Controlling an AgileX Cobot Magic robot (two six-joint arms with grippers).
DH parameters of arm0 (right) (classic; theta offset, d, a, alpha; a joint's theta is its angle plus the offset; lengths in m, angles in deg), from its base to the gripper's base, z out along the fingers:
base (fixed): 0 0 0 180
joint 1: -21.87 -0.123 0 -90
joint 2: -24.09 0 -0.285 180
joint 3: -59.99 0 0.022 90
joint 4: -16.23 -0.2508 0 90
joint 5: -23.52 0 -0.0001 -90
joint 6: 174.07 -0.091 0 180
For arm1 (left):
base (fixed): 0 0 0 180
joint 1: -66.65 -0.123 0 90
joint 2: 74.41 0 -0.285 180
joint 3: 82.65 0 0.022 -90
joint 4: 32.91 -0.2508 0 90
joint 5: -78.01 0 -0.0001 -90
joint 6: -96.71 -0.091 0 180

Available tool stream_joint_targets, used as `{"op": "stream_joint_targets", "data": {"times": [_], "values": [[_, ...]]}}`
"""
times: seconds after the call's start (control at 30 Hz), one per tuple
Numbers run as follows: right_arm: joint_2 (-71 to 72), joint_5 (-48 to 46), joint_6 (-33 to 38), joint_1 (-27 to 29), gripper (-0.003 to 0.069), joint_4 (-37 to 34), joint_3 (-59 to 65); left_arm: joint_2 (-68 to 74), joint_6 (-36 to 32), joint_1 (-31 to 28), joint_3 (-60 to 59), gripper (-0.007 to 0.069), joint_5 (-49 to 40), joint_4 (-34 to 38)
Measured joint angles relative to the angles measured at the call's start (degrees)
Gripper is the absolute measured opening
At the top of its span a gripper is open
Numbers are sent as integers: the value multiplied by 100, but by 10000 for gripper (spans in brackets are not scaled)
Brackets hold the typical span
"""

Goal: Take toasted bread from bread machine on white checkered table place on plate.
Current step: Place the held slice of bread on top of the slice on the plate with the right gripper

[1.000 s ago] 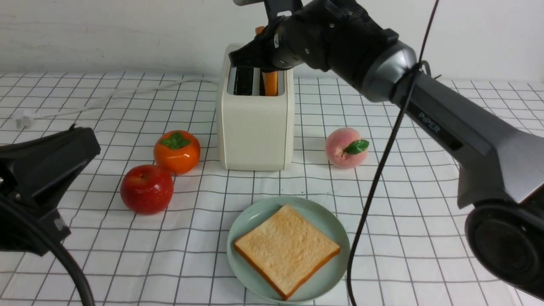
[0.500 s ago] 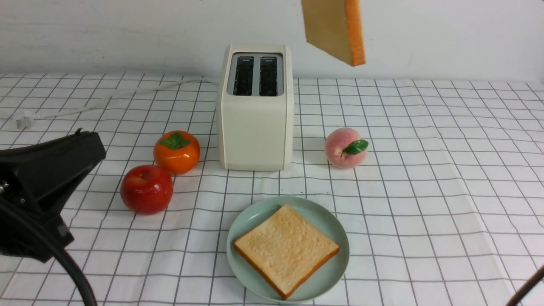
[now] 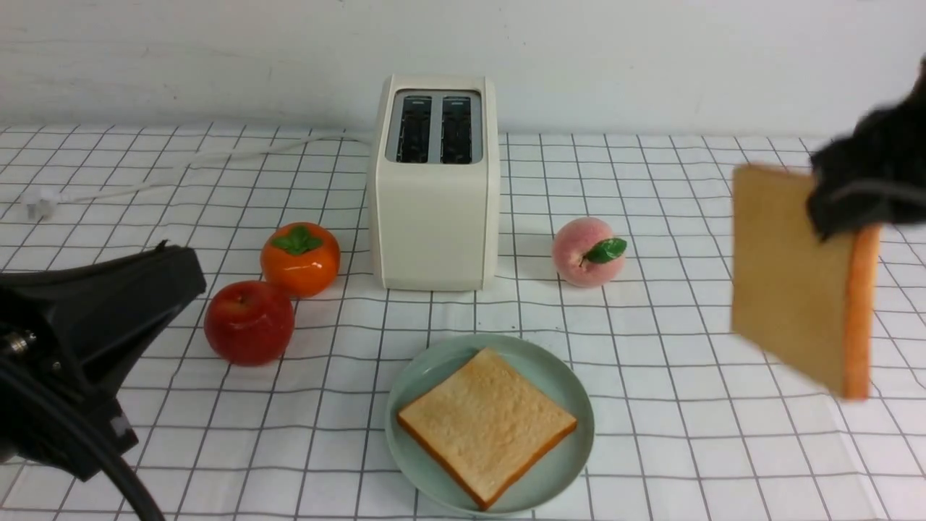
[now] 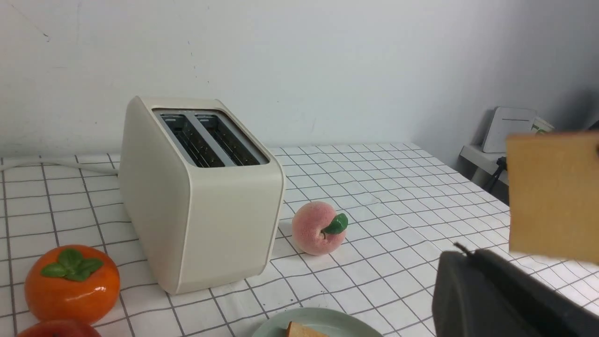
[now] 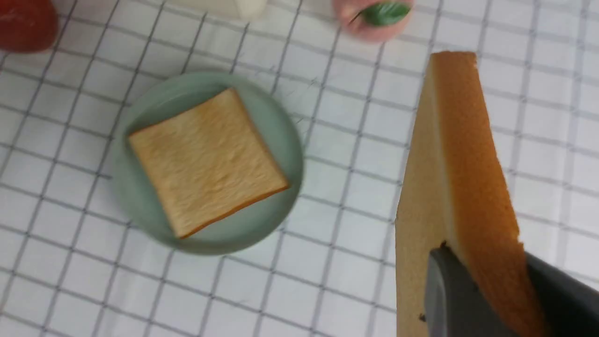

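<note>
1. right gripper has swung off the bread machine and out to the right edge of the front view. a second ago it sat over the right slot; both slots now show empty.
2. held toast slice came with it: half a second ago it was high up beside the machine, now it is lower, in the air over the right part of the white checkered table.
3. the slice stands on edge, slightly tilted, its orange-brown crust edge turned to the front camera.
4. right fingers are clamped across the slice's thickness near an upper corner, one on each face. the gripper is blurred in the front view.
5. plated toast slice lies flat on the plate, corner-on, unchanged. the plate sits in front of the machine.
6. held slice is well to the right of the plate, not above it.
7. left gripper is high above the table at the left, jaws pressed together on nothing; it has crept slightly forward.
8. peach is right of the machine; persimmon and apple are left of it, just beside each other. none has shifted.
</note>
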Motion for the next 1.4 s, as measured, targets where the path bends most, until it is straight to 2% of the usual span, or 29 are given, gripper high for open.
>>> {"op": "stream_joint_targets", "data": {"times": [0.03,0.07,0.1,0.13,0.17,0.23,0.4,0.47,0.5,0.53,0.73,1.03,1.1,1.3,1.33,1.37,1.4], "values": [[-2,151,46,-1,119,-94,178,0,0,0,0,-13,0,0],[-74,686,395,-1,119,-814,740,0,0,0,0,-13,0,-3],[-117,829,544,-1,119,-1039,881,0,0,0,0,-13,0,-14],[-389,1421,1399,-1,119,-2208,1382,0,0,0,0,-13,0,-19],[-419,1483,1512,-1,119,-2208,1426,0,0,0,0,-13,0,-19],[-806,2086,3002,-1,119,-3685,1772,0,0,0,0,-13,0,-19],[-1673,2325,5820,-1,119,-6708,1878,0,0,0,0,-13,0,-24],[-2001,2314,6473,-1,119,-7477,1878,0,0,0,0,-13,0,-24],[-2001,2314,6524,-1,119,-7533,1878,0,0,0,0,-13,0,-24],[-2259,2319,6839,-1,119,-7879,1878,0,0,0,0,-13,0,-24],[-2779,2498,7342,3,119,-8159,1878,0,0,0,0,-13,0,-31],[-2981,2662,7450,5,120,-8234,1878,0,0,0,0,-13,0,-37],[-2981,2676,7450,5,144,-8227,1878,0,0,0,0,-13,0,-37],[-2962,2783,7450,91,398,-7783,1878,0,0,0,0,-13,0,-37],[-2956,2789,7450,102,417,-7740,1878,0,0,0,0,-13,0,-37],[-2856,2789,7372,228,494,-7500,1883,0,0,0,0,-13,0,-37],[-2762,2789,7291,319,520,-7385,1883,0,0,0,0,-13,0,-37]]}}
